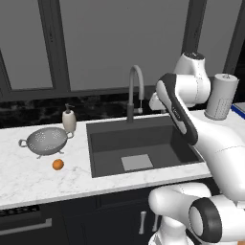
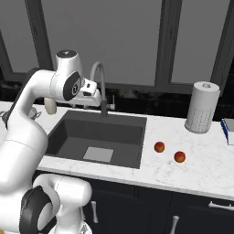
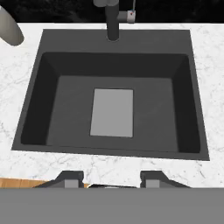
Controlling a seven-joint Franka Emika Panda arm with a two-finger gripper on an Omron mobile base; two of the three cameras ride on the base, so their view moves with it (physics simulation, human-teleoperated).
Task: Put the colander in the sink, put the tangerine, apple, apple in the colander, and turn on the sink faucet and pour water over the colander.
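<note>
Hovering over the empty sink (image 3: 188,105) with gripper (image 3: 111,178) part-open, holding nothing. Resting on the table left of the sink, colander (image 1: 46,140): judging it rigid, light, slippery metal; gripping the rim or a loop handle.

Your white, dark-jointed arm rose from the near side and folded at the elbow, its hand held high and pointing down. The two-finger gripper (image 3: 111,177) showed two small dark fingertips (image 3: 70,177) apart with nothing between them.
</note>
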